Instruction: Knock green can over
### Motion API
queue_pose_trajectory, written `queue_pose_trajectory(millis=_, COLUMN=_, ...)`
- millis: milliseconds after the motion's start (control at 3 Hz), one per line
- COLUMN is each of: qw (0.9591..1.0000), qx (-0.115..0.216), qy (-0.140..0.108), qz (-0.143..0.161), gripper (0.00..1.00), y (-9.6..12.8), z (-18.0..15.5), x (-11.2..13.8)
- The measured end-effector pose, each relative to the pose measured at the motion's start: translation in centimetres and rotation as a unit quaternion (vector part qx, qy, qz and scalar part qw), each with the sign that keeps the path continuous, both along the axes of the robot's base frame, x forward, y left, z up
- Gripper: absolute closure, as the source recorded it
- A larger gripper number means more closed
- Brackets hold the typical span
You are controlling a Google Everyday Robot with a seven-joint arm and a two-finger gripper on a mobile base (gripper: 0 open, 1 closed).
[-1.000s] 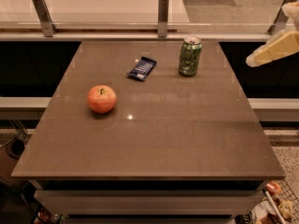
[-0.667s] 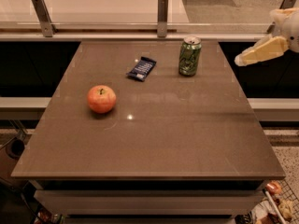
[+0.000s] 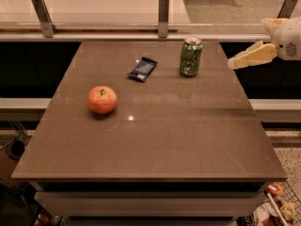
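The green can [image 3: 191, 56] stands upright on the brown table [image 3: 155, 140] near its far right side. It is green with pale streaks and a silver top rim. My gripper [image 3: 233, 63] comes in from the right edge of the view, its pale fingers pointing left toward the can. Its tip hangs just past the table's right edge, a short gap right of the can and not touching it.
A red-orange apple [image 3: 102, 99] sits on the left half of the table. A dark blue snack bar wrapper [image 3: 142, 68] lies left of the can. A glass rail with metal posts [image 3: 163, 16] runs behind the table.
My gripper has moved left and slightly down, closer to the can. The can, apple and wrapper have not moved.
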State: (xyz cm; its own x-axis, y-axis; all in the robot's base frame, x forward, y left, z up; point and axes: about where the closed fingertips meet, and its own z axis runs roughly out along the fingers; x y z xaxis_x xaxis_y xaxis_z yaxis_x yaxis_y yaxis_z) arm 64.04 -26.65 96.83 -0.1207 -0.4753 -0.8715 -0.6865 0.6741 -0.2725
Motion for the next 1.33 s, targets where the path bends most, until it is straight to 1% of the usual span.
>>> queue_pose_trajectory(millis=333, qw=0.9995, qx=0.032, qy=-0.001, qz=0.006, gripper=0.0, y=0.6, z=-0.5, x=2.1)
queue_pose_trajectory(millis=667, qw=0.9972, qx=0.074, qy=-0.007, qz=0.011, gripper=0.0, y=1.6, z=-1.0, x=4.8)
queue_pose_trajectory(millis=1000, qw=0.9946, qx=0.103, qy=-0.014, qz=0.009, gripper=0.0, y=2.7, z=-1.4, x=6.7)
queue_pose_trajectory(millis=1333, qw=0.9929, qx=0.118, qy=-0.019, qz=0.003, gripper=0.0, y=3.6, z=-2.1, x=7.5)
